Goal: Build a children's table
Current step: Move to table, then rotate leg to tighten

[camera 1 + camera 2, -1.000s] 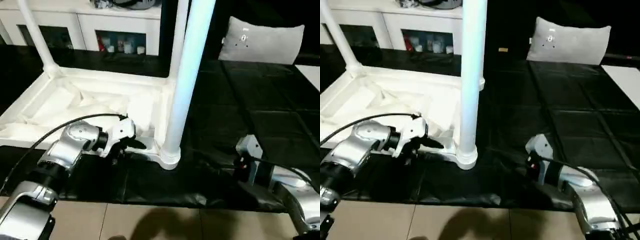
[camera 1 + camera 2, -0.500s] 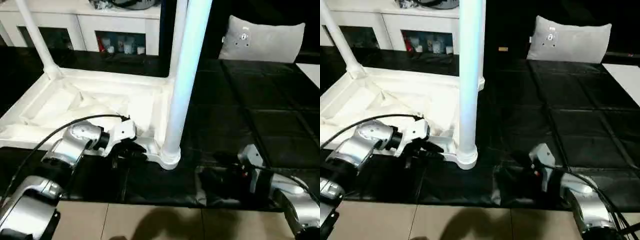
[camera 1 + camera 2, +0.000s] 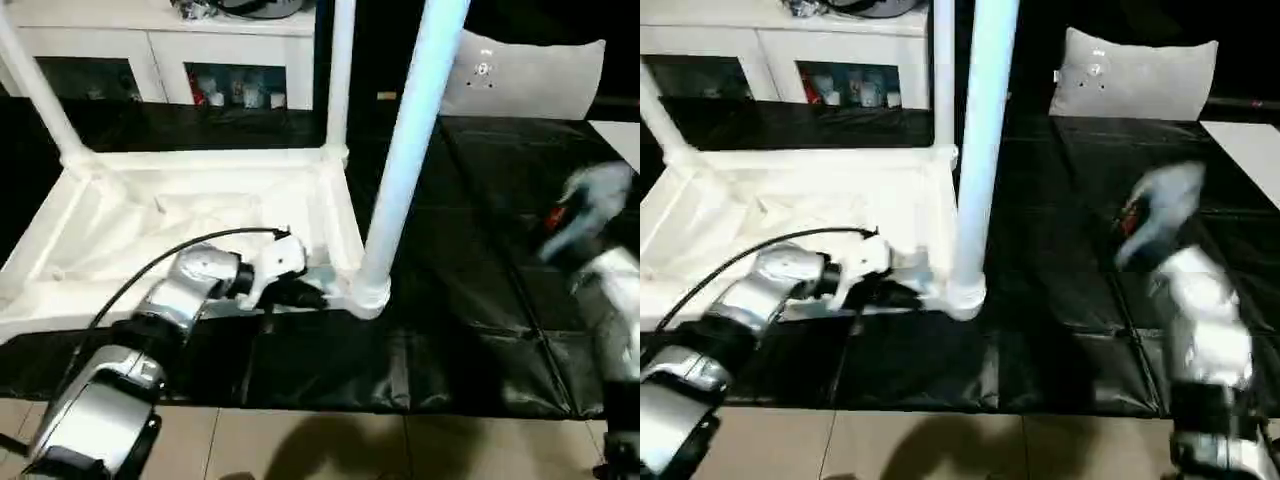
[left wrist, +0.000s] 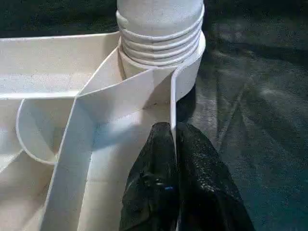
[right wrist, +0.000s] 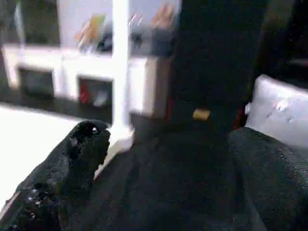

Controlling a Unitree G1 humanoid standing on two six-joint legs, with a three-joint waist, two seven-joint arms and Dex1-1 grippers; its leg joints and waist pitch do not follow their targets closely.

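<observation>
The children's table lies upside down on the black mat, its white top (image 3: 200, 215) showing the ribbed underside. One leg (image 3: 410, 150) stands in the near right corner socket (image 4: 161, 57), and two more legs (image 3: 340, 70) (image 3: 35, 90) rise at the far corners. My left gripper (image 3: 305, 295) is shut on the thin rim wall (image 4: 172, 103) of the top, just beside that near right socket, one finger on each side of the wall. My right gripper (image 3: 585, 205) hangs raised over the mat to the right of the table, fingers (image 5: 82, 144) spread wide with nothing between them.
A white cabinet (image 3: 160, 30) with open shelves runs along the back. A grey cushion (image 3: 530, 70) lies at the back right on the black mat (image 3: 470, 330). Light floor tiles (image 3: 300, 450) border the mat's near edge.
My left gripper's fingers have closed onto the rim wall. The right arm has lifted off the mat, up and to the right. The table has also shifted.
</observation>
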